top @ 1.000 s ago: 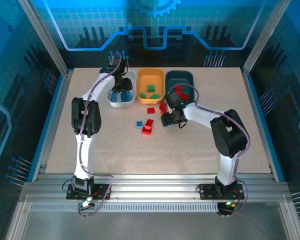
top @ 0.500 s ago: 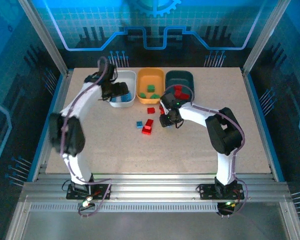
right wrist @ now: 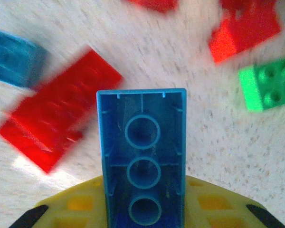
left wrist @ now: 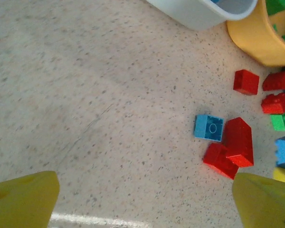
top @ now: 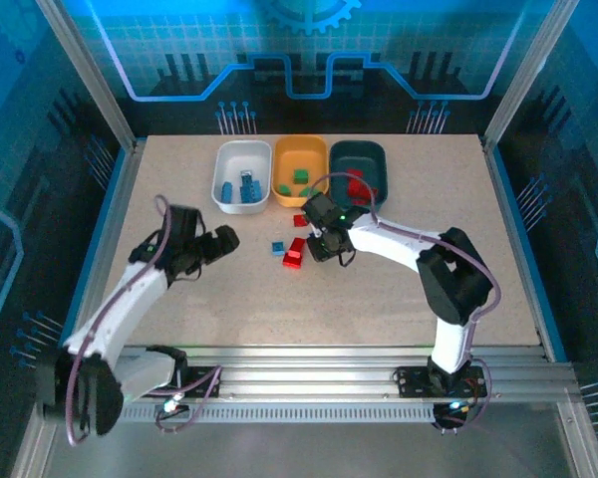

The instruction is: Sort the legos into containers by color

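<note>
Right gripper (top: 319, 242): clamped on oblong blue brick (right wrist: 141, 161), three round tubes underneath, just near-side of the orange-yellow tray (top: 299, 179).
Left gripper (left wrist: 142, 199): jaws wide apart over speckled tabletop (left wrist: 85, 95), near-left of that tray.

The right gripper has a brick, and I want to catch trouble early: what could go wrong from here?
The blue brick sticks far out of the right gripper, pinched at one end, so it may pivot or slip. The white tray holding blue bricks is just left of the orange tray; a drop on the way could missort it.
</note>
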